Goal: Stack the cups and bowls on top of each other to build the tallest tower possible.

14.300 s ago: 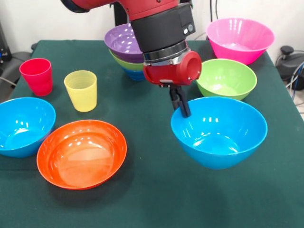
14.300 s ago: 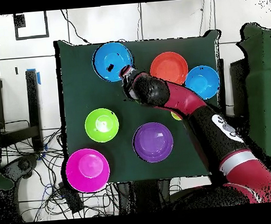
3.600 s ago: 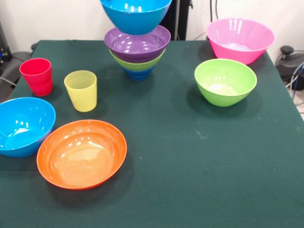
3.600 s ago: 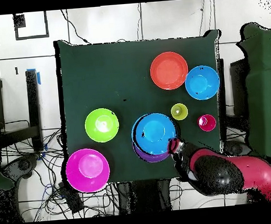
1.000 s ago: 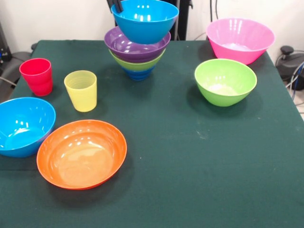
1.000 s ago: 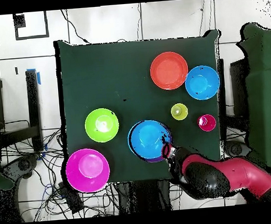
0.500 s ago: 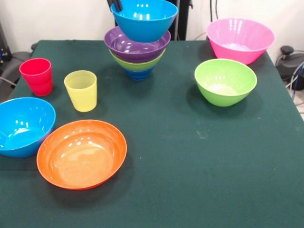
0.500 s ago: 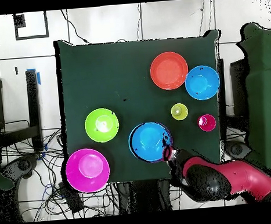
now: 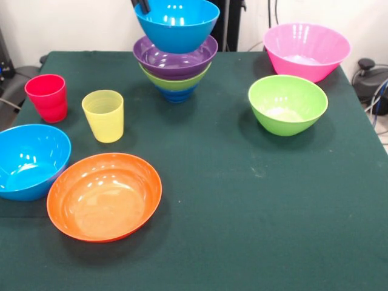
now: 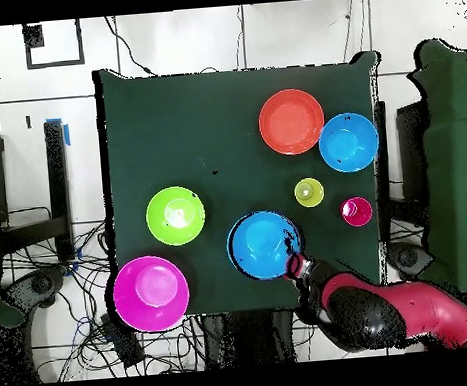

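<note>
Light blue bowl (image 9: 176, 23), pinched at its rim by the tool (image 9: 140, 5), had shifted sideways, centring over the tower (image 9: 175, 68); release pending.

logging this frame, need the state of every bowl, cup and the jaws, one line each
tower: nested, upright
top light blue bowl: held above tower, gripper at its rim
gripper: jaws closed on top bowl's rim
second light blue bowl: loose, upright
orange bowl: loose, upright
lime green bowl: loose, upright
pink bowl: loose, upright
red cup: upright
yellow cup: upright
</note>
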Robot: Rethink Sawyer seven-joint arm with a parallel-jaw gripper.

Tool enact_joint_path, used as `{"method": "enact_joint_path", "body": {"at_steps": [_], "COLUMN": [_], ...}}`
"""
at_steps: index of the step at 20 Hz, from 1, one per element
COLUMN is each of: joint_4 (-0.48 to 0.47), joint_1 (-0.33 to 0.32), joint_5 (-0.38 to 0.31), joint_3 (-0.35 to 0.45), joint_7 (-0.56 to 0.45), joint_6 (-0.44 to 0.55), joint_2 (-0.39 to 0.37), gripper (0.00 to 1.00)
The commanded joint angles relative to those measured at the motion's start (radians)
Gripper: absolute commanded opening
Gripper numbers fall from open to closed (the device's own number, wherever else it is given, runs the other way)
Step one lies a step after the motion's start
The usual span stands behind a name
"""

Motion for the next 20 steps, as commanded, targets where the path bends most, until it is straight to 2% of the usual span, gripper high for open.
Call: {"method": "enact_joint_path", "body": {"at_steps": [1, 13, 20], "joint_4": [0.042, 0.04, 0.043], "joint_1": [0.028, 0.07, 0.078], "joint_5": [-0.11, -0.196, -0.212], "joint_3": [-0.032, -0.091, -0.109], "joint_7": [-0.053, 0.002, 0.007], "joint_6": [-0.045, -0.099, -0.116], "joint_2": [0.057, 0.079, 0.08], "gripper": [0.0, 0.0, 0.0]}}
